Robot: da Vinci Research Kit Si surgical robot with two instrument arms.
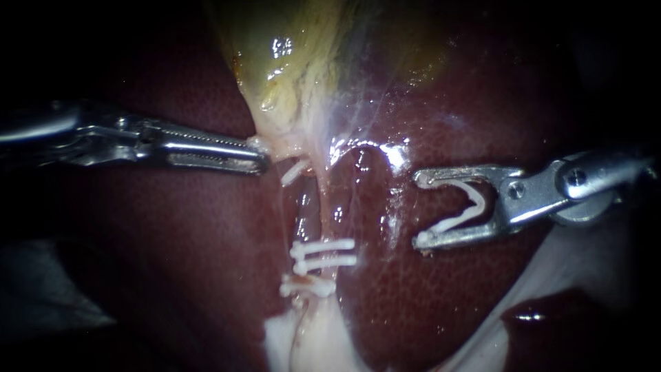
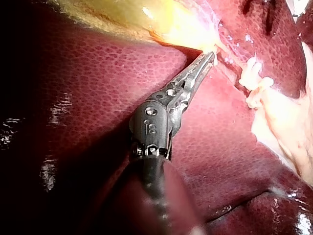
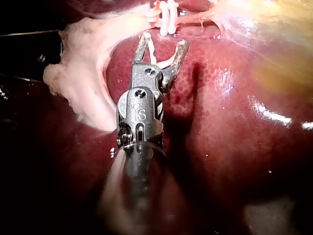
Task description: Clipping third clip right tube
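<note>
The liver [image 1: 447, 296] fills the scene, dark red and glistening, and carries everything else. The yellow-green gallbladder [image 1: 289, 48] lies on it and narrows to a pale neck. The left instrument [image 1: 258, 157] has its jaws closed on pale tissue at that neck (the left wrist view shows the toothed tips pinching it). The right instrument [image 1: 421, 209] hangs over bare liver with its jaws spread wide, yet each jaw bears on one leg of the open clip [image 1: 458, 220] seated between them, so they are gripping it. From the neck the tubes [image 1: 322, 207] run across the liver as pale strands; which strand is the right tube cannot be told for sure. The open clip stands beside them, apart, touching neither. Two set clips [image 1: 323, 246] lie crosswise on the strands, close together. A lower clip [image 1: 306, 288] sits just past them, and a tilted clip [image 1: 295, 172] sits near the left instrument's tips.
</note>
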